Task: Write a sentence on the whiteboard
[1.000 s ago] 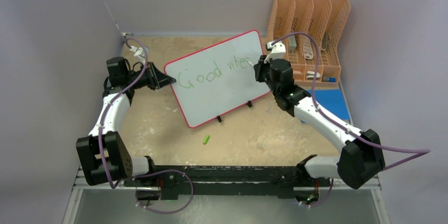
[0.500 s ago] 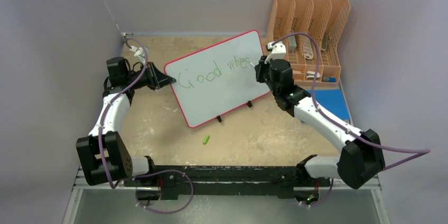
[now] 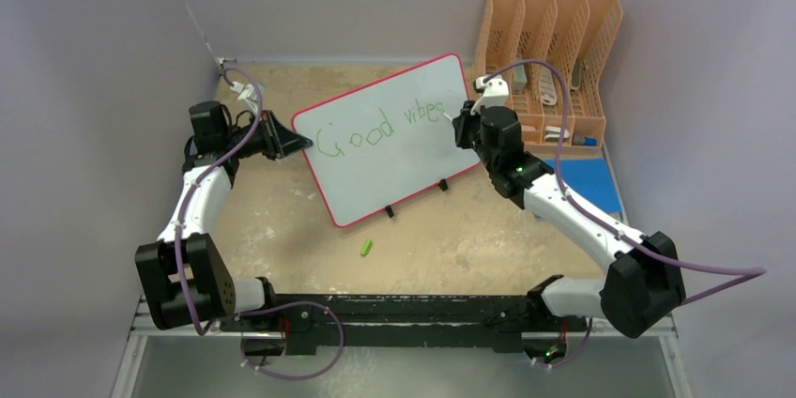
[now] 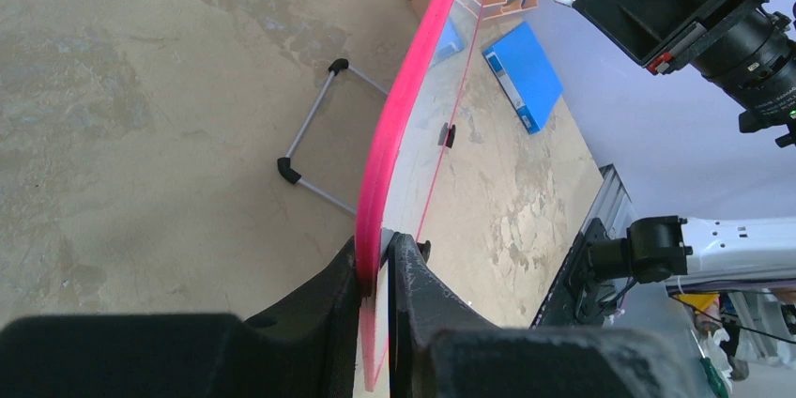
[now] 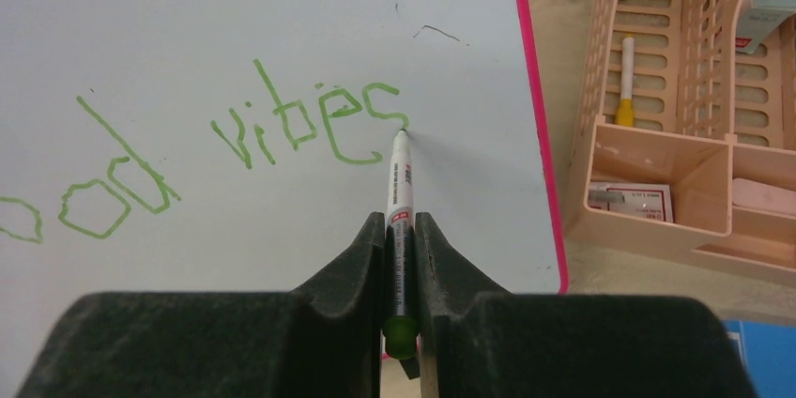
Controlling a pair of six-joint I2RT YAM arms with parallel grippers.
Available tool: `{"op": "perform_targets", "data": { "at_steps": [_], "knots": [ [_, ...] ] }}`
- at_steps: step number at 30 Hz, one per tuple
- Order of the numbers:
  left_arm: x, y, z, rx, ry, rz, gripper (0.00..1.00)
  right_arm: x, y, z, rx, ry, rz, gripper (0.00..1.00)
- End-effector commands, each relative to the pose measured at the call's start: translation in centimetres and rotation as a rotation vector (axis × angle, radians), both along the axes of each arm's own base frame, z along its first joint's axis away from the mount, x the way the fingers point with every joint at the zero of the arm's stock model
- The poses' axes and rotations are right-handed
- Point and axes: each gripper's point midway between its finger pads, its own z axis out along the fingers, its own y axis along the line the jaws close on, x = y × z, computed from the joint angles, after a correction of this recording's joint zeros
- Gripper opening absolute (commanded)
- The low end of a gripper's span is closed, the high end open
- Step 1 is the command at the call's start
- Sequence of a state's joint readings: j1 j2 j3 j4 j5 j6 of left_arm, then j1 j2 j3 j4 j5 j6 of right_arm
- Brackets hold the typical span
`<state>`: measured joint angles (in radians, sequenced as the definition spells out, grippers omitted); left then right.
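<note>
Right now your right gripper point(image 5: 401, 224) has its jaws closed tight on the marker point(image 5: 400, 182), pinching the barrel behind the middle, with the tip touching the whiteboard point(image 5: 282, 22) at the last green stroke. The sentence point(image 5: 298, 128) reads "Good vibe" plus the start of another letter, near the board's right rim.

Your left gripper point(image 4: 377, 252) is nearly closed, clamping the board's red edge at its left end. The board stands tilted on a wire stand point(image 4: 310, 149) on the table point(image 3: 272, 220).

Expect the board to be light, thin and stiff, so it will likely rock or slide under pen pressure. The rim grip is the right hold. The slim, hard marker may swivel in the jaws, so press lightly on that slick face.
</note>
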<state>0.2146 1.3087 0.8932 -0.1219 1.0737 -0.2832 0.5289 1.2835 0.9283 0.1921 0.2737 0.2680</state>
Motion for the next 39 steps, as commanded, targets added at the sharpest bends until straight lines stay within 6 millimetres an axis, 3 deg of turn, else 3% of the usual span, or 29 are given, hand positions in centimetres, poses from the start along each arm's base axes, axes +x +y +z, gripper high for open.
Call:
{"op": "perform_targets", "data": {
  "at_steps": [1, 14, 24, 31, 39],
  "knots": [
    [0.6, 0.4, 0.1, 0.047, -0.027, 0.030, 0.00, -0.2, 0.0, 1.3, 0.019, -0.037, 0.014, 0.00],
    [0.6, 0.4, 0.1, 0.048, -0.027, 0.031, 0.00, -0.4, 0.9, 2.4, 0.031, -0.064, 0.071, 0.00],
    [0.6, 0.4, 0.0, 0.047, -0.024, 0.032, 0.00, -0.7, 0.3, 4.1, 0.057, -0.109, 0.047, 0.00],
    [0.7, 0.5, 0.1, 0.050, -0.024, 0.038, 0.00, -2.1, 0.0, 6.2, 0.082, -0.163, 0.075, 0.00],
    [0.8, 0.5, 0.0, 0.051, -0.022, 0.042, 0.00, -4.5, 1.4, 6.1, 0.117, -0.162, 0.154, 0.00]
  ]
}}
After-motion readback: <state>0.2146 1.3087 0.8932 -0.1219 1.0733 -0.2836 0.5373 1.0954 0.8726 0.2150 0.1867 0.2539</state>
